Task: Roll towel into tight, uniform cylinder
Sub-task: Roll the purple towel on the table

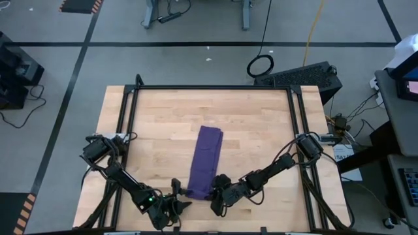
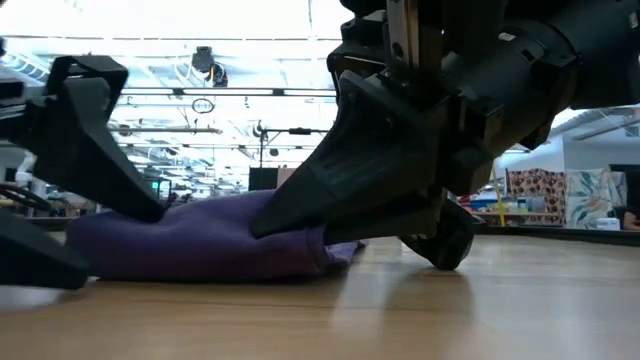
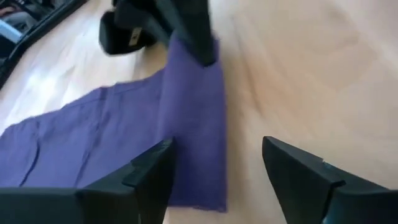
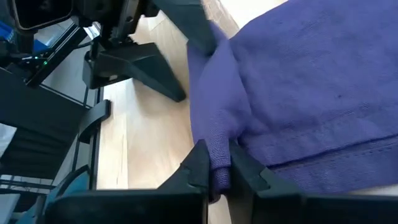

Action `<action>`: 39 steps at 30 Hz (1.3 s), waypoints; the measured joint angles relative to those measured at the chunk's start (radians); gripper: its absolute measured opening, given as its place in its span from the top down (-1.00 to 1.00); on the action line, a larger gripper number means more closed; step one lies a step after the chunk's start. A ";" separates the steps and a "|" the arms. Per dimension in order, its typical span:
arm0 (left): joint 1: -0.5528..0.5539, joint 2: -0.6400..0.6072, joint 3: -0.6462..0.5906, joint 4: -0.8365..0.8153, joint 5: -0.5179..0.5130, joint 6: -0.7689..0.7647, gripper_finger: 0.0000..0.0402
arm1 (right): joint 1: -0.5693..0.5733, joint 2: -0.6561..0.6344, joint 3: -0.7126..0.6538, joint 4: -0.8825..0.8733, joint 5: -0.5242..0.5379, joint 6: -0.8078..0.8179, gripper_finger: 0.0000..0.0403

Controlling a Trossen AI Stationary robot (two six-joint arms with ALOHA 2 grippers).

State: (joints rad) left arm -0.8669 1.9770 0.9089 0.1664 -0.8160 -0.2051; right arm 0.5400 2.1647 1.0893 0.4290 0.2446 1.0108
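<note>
Pinching purple towel (image 4: 298, 93) edge was right gripper (image 4: 216, 171), hiding that corner; left gripper (image 3: 214, 180) fingers apart, tips in view.

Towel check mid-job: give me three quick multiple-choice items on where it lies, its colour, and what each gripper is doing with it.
1. Where does the towel lie on the table?
A. Near the middle, running to the near edge
B. In the far left corner
C. Hanging off the right side

2. What colour is the towel?
A. White
B. Purple
C. Green

3. How do the grippers stand?
A. Both open
B. Both shut on the towel
C. The right gripper shut on the towel's near edge, the left gripper open beside it

Answers:
1 A, the high view shows a folded strip down the centre.
2 B, purple in every view.
3 C, the right wrist view shows cloth pinched between the fingers; the left wrist view shows spread fingers holding nothing.
</note>
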 joint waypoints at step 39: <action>0.213 -0.069 0.001 -0.089 0.466 -0.227 0.86 | 0.206 -0.150 -0.004 -0.180 0.403 -0.574 -0.01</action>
State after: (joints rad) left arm -0.6535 1.9076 0.9096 0.0771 -0.3500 -0.4321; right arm 0.7462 2.0147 1.0854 0.2486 0.6477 0.4367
